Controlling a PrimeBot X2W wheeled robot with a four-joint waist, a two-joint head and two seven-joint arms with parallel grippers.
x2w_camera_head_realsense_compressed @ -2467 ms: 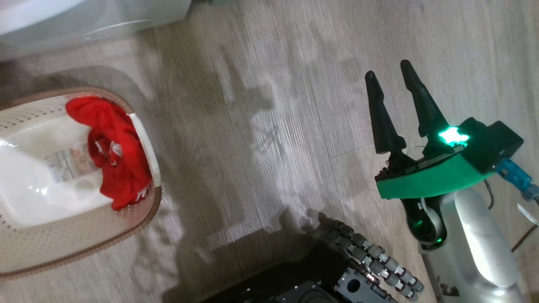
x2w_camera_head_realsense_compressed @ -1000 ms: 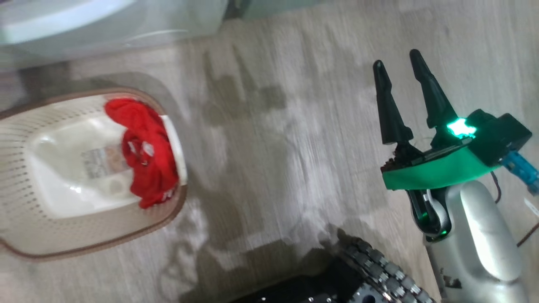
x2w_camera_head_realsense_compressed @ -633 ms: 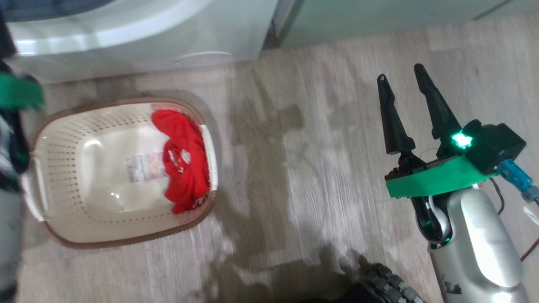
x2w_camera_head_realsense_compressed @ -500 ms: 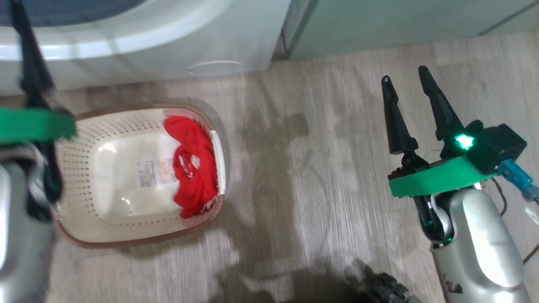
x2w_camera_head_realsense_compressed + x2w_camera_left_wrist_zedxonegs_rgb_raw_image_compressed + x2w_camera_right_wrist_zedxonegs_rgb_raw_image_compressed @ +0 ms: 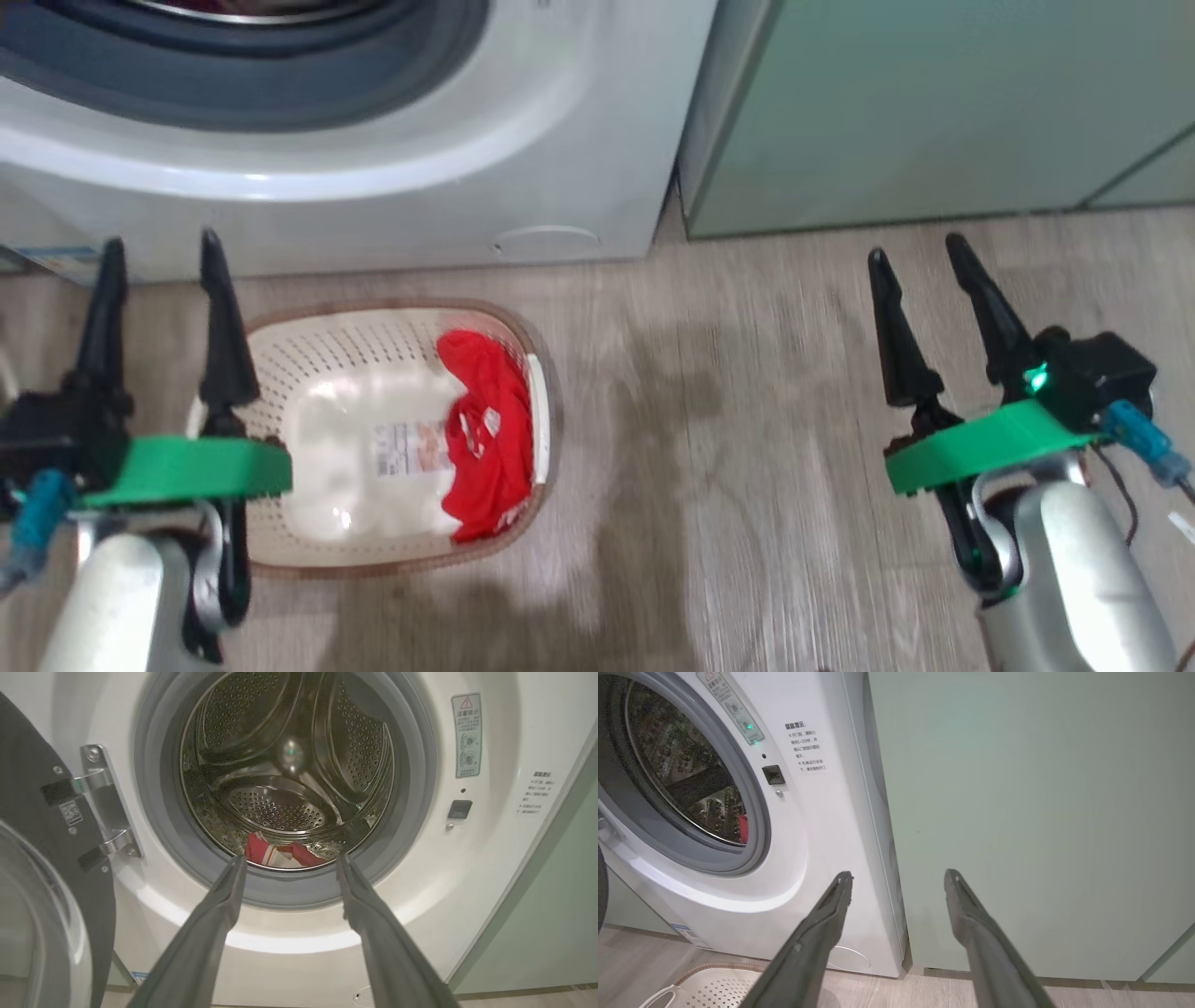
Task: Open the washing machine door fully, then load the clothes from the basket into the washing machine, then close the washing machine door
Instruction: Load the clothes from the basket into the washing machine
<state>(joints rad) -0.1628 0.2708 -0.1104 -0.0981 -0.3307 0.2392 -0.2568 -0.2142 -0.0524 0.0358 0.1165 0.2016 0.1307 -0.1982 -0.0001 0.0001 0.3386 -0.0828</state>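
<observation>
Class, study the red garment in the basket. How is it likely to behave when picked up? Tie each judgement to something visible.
The red garment is probably floppy: it lies crumpled in folds against the basket wall, so it would likely sag and trail from a pinch. It looks thin, so probably light. A dangling end might catch on the rim.

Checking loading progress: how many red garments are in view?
2: one bright red garment in the cream perforated plastic basket, a second red garment low in the steel drum. Folds may hide more.
</observation>
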